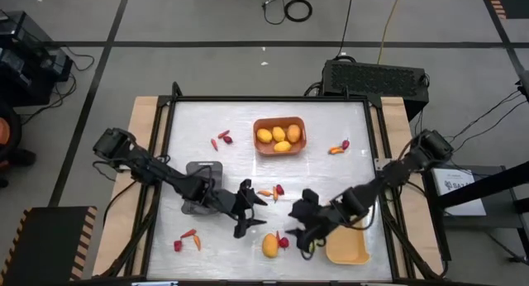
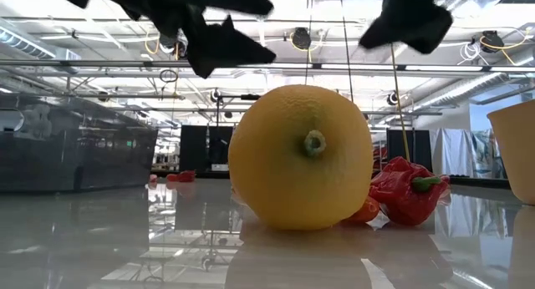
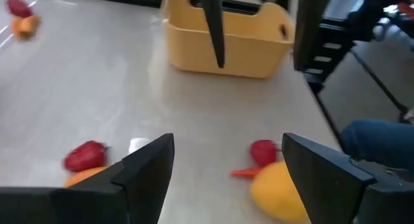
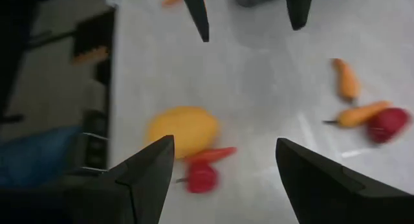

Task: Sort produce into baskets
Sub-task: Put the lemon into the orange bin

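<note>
A yellow-orange fruit (image 1: 270, 245) lies near the table's near edge with a red berry (image 1: 283, 242) and a slim red chili piece (image 4: 210, 154) against it. It fills the low view (image 2: 301, 155). My left gripper (image 1: 258, 210) is open above the table, just to the far left of the fruit. My right gripper (image 1: 289, 222) is open, facing it from the right, just above the fruit's far right. Both are empty. The orange basket (image 1: 279, 122) at the far middle holds four yellow fruits. The dark grey basket (image 1: 202, 169) lies under my left arm. The yellow basket (image 1: 347, 251) is at the near right.
Chili pieces and berries lie scattered: three at the far left (image 1: 221, 140), two at the far right (image 1: 339, 147), three at the middle (image 1: 270, 191) between the grippers and the orange basket, and three at the near left (image 1: 188, 239). Both wrist views show a blue sleeve off the near edge (image 3: 375, 136).
</note>
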Motion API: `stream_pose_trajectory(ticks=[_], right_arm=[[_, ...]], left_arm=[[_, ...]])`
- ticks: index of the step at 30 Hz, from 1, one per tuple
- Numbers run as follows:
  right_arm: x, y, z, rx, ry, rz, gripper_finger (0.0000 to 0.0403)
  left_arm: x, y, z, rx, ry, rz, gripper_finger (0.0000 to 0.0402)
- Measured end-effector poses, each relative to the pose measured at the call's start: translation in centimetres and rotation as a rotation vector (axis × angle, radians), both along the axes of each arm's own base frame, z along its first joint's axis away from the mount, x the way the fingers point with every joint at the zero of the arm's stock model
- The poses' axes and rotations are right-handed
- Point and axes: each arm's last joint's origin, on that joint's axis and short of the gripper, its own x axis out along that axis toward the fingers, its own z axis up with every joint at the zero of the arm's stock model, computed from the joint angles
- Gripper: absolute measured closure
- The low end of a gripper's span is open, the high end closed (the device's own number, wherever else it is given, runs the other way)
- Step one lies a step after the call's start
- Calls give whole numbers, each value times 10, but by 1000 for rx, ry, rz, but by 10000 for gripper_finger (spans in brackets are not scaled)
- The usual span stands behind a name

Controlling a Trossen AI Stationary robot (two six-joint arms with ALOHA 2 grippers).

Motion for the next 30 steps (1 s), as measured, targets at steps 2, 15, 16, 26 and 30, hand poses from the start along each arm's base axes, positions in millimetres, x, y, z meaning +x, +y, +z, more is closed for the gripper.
stream_pose_trajectory(ticks=[2, 15, 16, 26, 30], right_arm=[[-4, 9, 2, 26, -21, 9, 143], [-32, 43, 3, -20, -104, -60, 143], [-33, 44, 3, -23, -106, -59, 143], [-37, 48, 3, -24, -109, -44, 143], [-37, 49, 3, -26, -108, -43, 143]], left_arm=[[-1, -10, 2, 3, -5, -30, 110], [46, -77, 25, 296, 217, -279, 110], [50, -80, 23, 335, 238, -321, 110], [84, -87, -3, 445, 314, -588, 110], [84, -85, -6, 496, 312, -624, 110]])
